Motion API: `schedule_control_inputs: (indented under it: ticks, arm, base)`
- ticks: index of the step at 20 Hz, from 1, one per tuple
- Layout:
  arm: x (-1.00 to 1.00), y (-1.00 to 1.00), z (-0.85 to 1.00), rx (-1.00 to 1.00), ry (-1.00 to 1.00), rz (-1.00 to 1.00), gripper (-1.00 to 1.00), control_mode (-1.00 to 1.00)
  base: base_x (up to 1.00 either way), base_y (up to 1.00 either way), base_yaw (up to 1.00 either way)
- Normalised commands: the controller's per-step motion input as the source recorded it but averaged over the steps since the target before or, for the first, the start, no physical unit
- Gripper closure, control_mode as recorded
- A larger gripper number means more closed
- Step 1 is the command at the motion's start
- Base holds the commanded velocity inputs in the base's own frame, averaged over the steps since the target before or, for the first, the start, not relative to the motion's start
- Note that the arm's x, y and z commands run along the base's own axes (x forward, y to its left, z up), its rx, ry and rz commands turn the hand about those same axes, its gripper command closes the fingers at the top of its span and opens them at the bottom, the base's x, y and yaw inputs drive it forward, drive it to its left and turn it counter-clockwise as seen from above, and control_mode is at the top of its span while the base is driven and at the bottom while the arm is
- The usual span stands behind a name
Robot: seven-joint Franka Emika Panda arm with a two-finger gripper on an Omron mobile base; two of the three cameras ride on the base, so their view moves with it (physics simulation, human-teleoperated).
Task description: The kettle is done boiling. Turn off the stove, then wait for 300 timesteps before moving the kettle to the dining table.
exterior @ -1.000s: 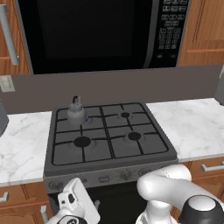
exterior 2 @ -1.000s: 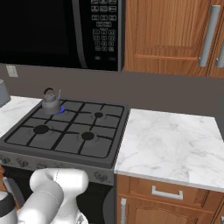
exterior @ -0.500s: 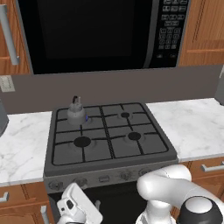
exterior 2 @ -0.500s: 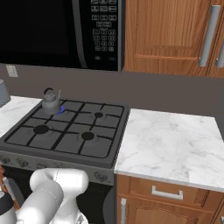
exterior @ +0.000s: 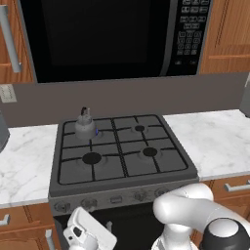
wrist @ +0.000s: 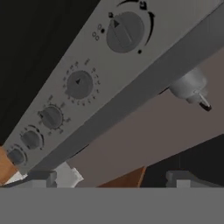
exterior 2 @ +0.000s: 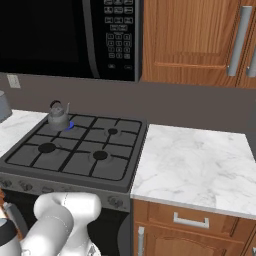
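No word, brand or number can be read anywhere. The microwave (exterior 2: 70, 37) carries a keypad (exterior 2: 119, 37) of pale button marks on its right side, with a few small lines of lettering below, all too small and blurred to make out; the same panel shows in the left base view at the far right. On the stove (exterior: 117, 151), the front panel has markings around each knob (wrist: 124, 30): short tick scales, small dots and a tiny triangle pointer on the knob faces, but no legible figures or letters.
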Motion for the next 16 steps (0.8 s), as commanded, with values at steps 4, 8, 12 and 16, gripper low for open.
schedule_control_inputs:
  ticks: [4, 8, 12, 16]
  arm:
    - [0.06, -0.01, 0.0, -0.04, 0.01, 0.11, -1.0, -1.0]
    - [0.11, -0.04, 0.0, 0.0, 0.05, 0.12, -1.0, -1.0]
    - [0.19, -0.02, 0.0, 0.0, 0.09, 0.11, -1.0, -1.0]
    - [0.34, 0.0, -0.01, 0.0, 0.2, 0.03, -1.0, -1.0]
  base:
    - [0.0, 0.0, 0.0]
    - [0.0, 0.0, 0.0]
    - [0.0, 0.0, 0.0]
    - [0.0, 0.0, 0.0]
